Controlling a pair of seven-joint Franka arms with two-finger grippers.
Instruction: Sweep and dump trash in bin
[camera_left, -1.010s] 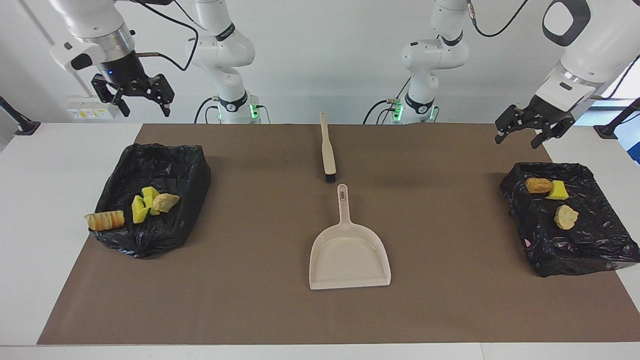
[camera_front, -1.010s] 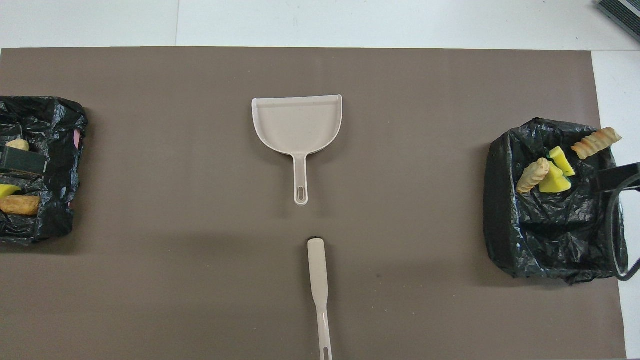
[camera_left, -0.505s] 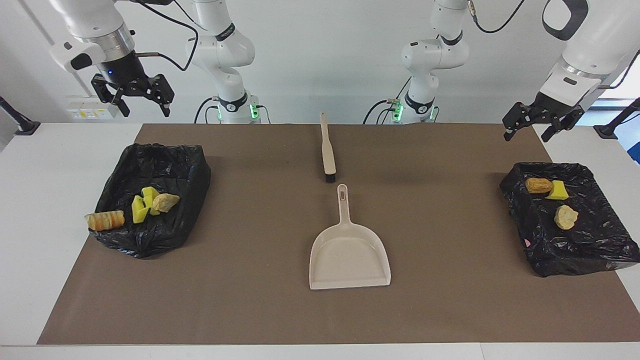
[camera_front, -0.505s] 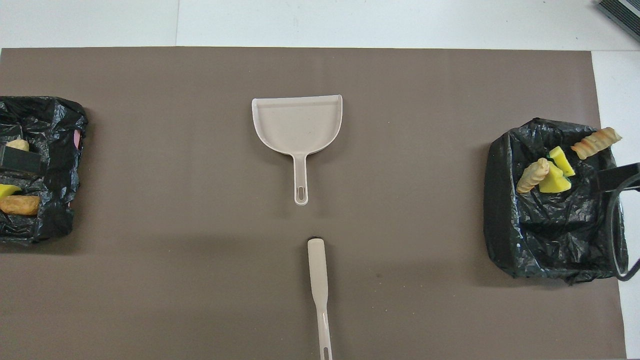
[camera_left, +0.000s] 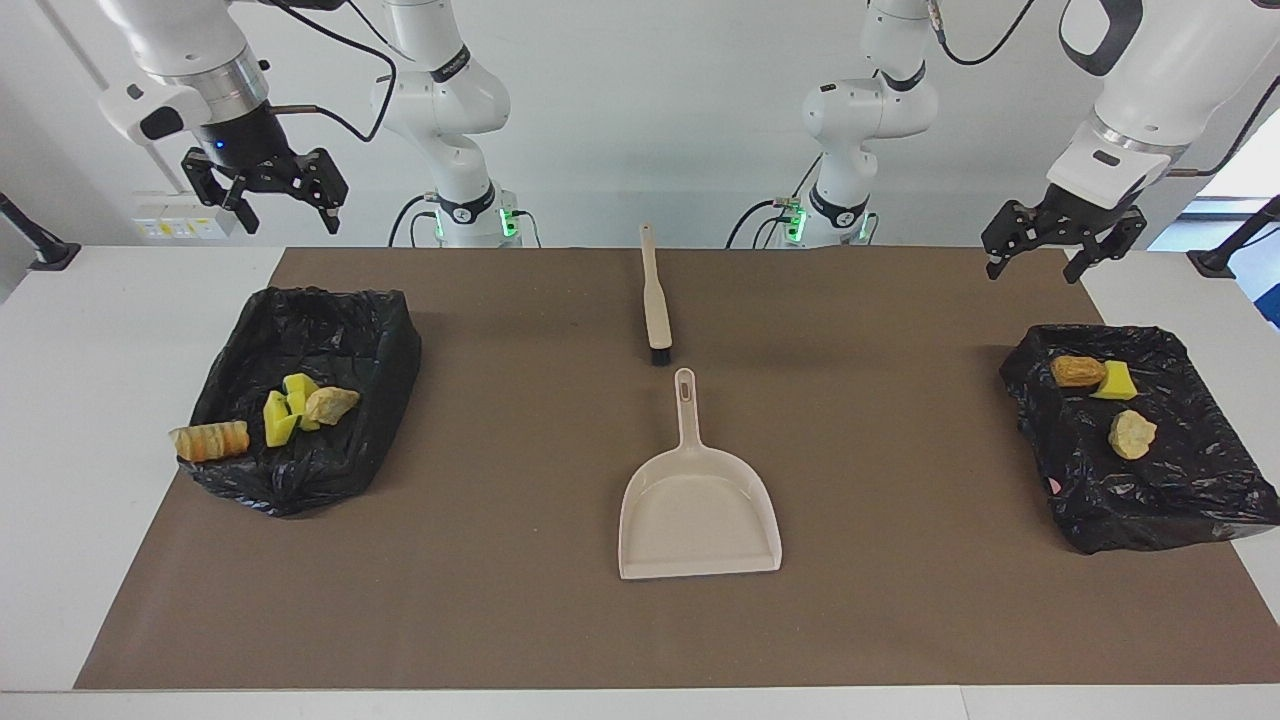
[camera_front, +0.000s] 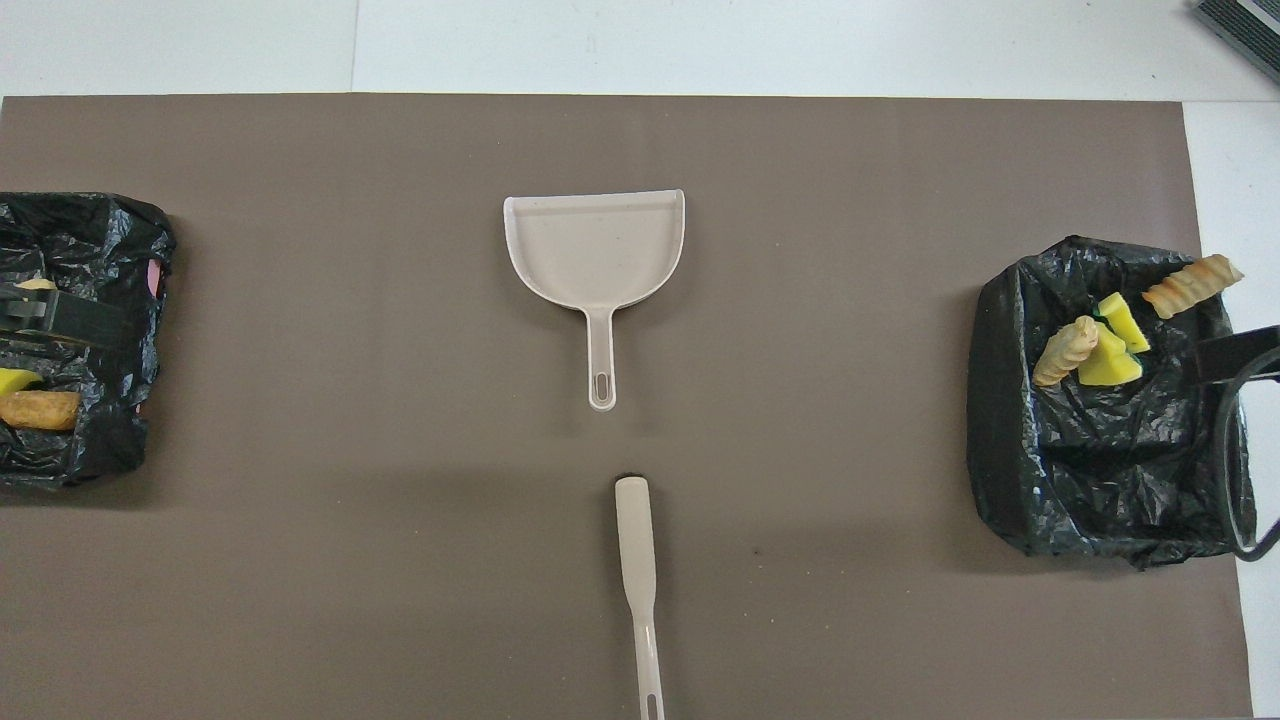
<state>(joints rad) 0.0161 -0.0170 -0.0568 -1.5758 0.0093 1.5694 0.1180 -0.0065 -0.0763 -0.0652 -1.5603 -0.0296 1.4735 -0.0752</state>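
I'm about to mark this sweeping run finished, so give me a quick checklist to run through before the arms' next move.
1. Mat free of loose scraps: ok.
2. Every scrap fully inside a bin: not ok; the striped roll lies on the rim of the right arm's bin.
3. Dustpan empty: ok.
4. Brush set down on the mat: ok.
5. Left gripper open, empty: ok.
6. Right gripper open, empty: ok.

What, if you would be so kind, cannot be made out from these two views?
- Overhead view: the left-end bin is cut off by the picture's edge, and the left claw covers one scrap.
- Overhead view: the brush bristles are hidden beneath its back.
- Overhead view: the right claw's fingertips are out of frame.
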